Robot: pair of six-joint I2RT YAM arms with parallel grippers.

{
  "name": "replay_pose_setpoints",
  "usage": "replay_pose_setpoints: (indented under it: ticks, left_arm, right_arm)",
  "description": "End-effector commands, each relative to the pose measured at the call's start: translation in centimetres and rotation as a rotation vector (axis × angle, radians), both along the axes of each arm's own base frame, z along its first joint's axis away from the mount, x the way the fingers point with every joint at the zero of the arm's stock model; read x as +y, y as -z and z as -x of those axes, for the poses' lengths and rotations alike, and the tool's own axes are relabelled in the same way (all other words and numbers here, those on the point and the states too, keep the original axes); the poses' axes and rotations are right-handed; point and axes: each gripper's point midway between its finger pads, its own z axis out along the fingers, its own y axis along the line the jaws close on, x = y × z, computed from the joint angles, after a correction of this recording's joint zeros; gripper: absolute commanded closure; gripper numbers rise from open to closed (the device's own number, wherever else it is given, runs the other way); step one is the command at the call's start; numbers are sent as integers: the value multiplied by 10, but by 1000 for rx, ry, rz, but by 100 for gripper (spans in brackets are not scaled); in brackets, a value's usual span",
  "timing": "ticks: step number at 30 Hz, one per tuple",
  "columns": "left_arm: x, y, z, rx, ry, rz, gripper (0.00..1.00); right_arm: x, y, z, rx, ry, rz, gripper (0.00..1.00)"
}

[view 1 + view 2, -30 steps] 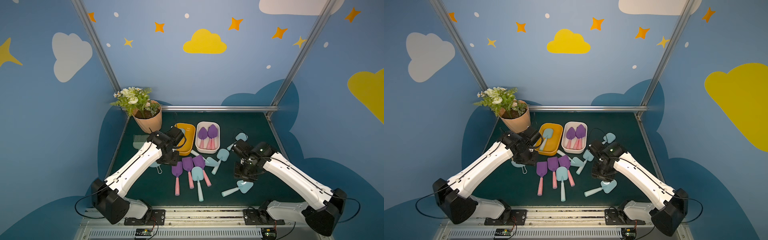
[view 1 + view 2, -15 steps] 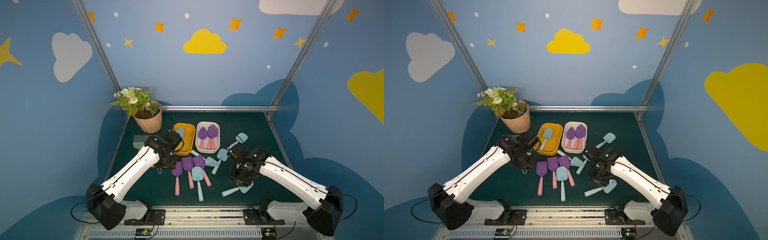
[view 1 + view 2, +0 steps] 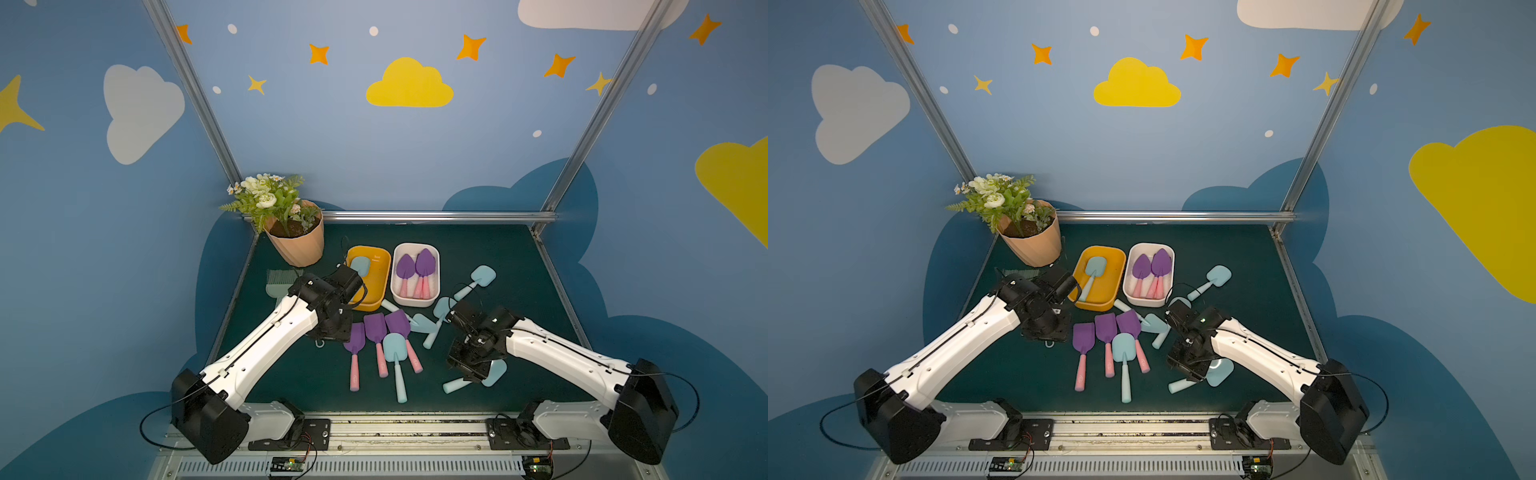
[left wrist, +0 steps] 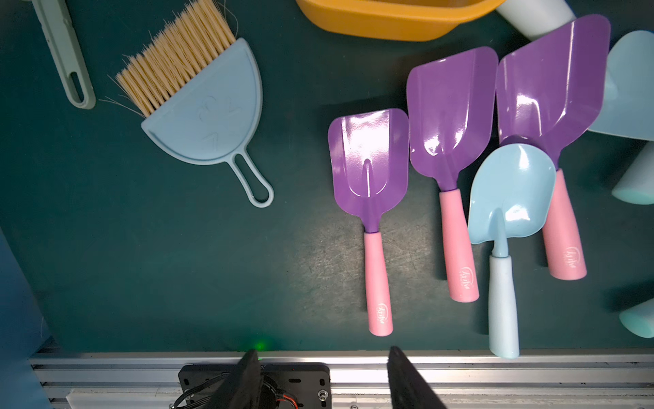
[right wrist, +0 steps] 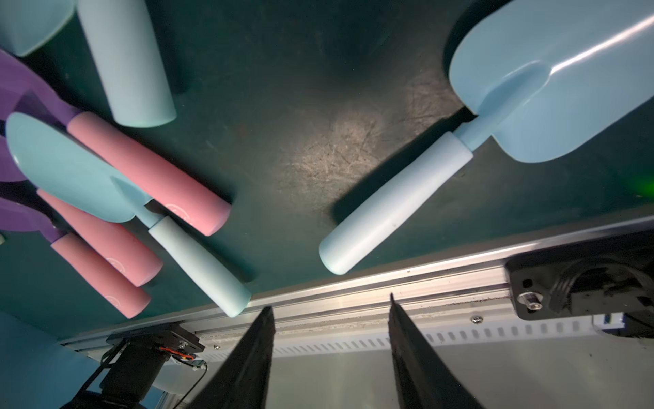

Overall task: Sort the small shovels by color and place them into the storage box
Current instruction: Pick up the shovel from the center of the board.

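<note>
The left gripper (image 4: 322,350) had drawn back from over the yellow tub (image 3: 1096,305), leaving one blue shovel (image 3: 1096,266) lying inside it. Its jaws stood apart and empty, touching nothing. Just ahead of its fingertips lay the pink handle of the nearest purple shovel (image 4: 368,159), with the dustpan (image 4: 208,117) further off to one side. A purple pick looked likely next, bound for the white tub (image 3: 1144,302), which held three purple shovels (image 3: 1160,262). The right gripper (image 5: 329,302) had swung toward the table's front edge. Its jaws also stood apart, holding nothing, with the front blue shovel (image 5: 456,150) lying handle-first just ahead, not yet between them.
</note>
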Motion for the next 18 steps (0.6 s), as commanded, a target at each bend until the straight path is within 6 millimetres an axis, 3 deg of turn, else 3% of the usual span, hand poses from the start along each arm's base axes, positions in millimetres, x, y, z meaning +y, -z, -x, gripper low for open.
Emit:
replay_pose_setpoints:
  ticks: [1, 18]
  left_arm:
    - [2, 0, 1, 1, 9, -14, 49]
    - [2, 16, -3, 31, 43, -48, 44]
  right_arm:
    - [8, 7, -1, 7, 74, -21, 46]
    - [-9, 9, 4, -38, 275, 28, 41]
